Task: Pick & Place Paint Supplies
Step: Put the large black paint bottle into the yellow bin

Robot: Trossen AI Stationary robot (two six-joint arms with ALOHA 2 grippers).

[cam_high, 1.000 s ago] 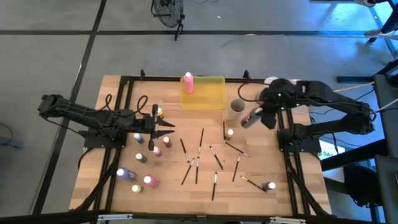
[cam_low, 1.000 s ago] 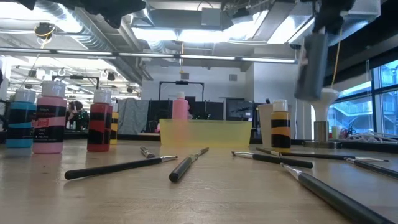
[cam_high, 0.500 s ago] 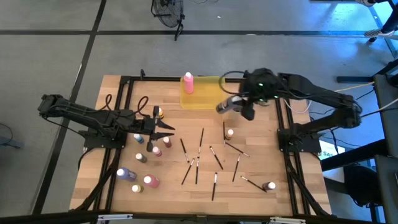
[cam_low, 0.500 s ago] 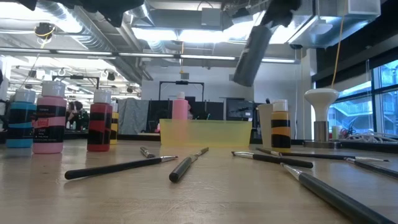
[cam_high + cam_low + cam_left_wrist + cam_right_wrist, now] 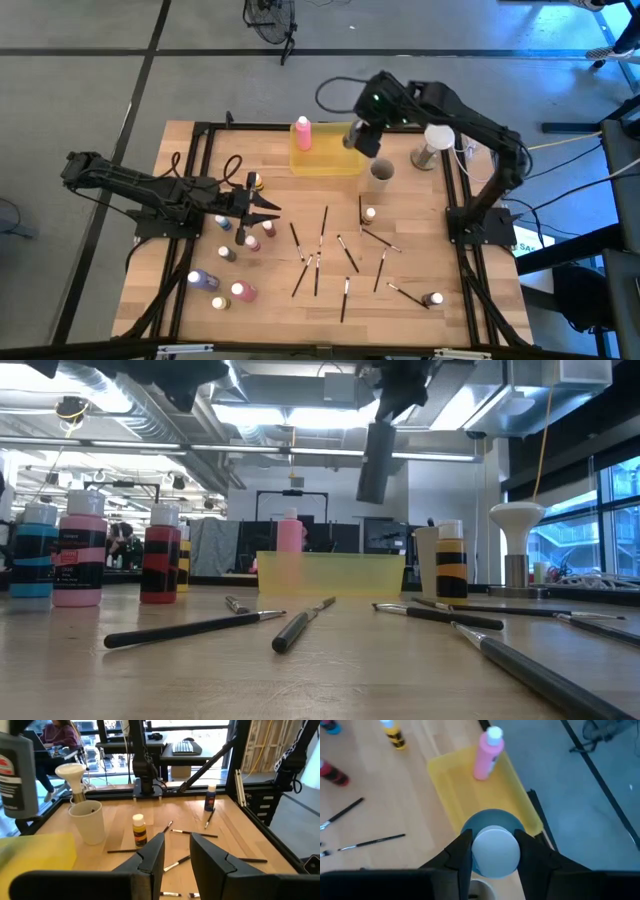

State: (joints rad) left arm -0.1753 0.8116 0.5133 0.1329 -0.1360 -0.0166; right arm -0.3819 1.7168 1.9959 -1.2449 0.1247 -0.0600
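Note:
My right gripper [image 5: 366, 126] is shut on a grey paint bottle [image 5: 361, 138] with a white cap, high over the right end of the translucent yellow tray [image 5: 328, 152]. A pink bottle [image 5: 302, 133] stands inside the tray. The grey-beige cup [image 5: 381, 172] stands upright just right of the tray. Several thin dark paintbrushes [image 5: 323, 228] lie flat mid-table. My left gripper [image 5: 264, 207] hovers open at the table's left, level, with nothing between its fingers [image 5: 150, 857]. My right gripper pinches the grey bottle at its upper end [image 5: 476, 831], beside the white cap [image 5: 495, 851], one finger on each side. The fingers come from above, slanting down. The bottle [image 5: 377, 462] hangs below them, nearly upright and well clear of the tray.
Several small bottles [image 5: 222, 222] stand at the table's left, near my left gripper. A yellow-striped bottle [image 5: 369, 214] stands mid-table and another bottle [image 5: 433, 299] at the near right. A white funnel-shaped stand [image 5: 432, 145] is at the far right edge.
My right gripper has carried the grey bottle from beside the cup at the right edge toward the table's far left and upward, ending over the tray's right end. The bottle has swung from tilted to almost upright.

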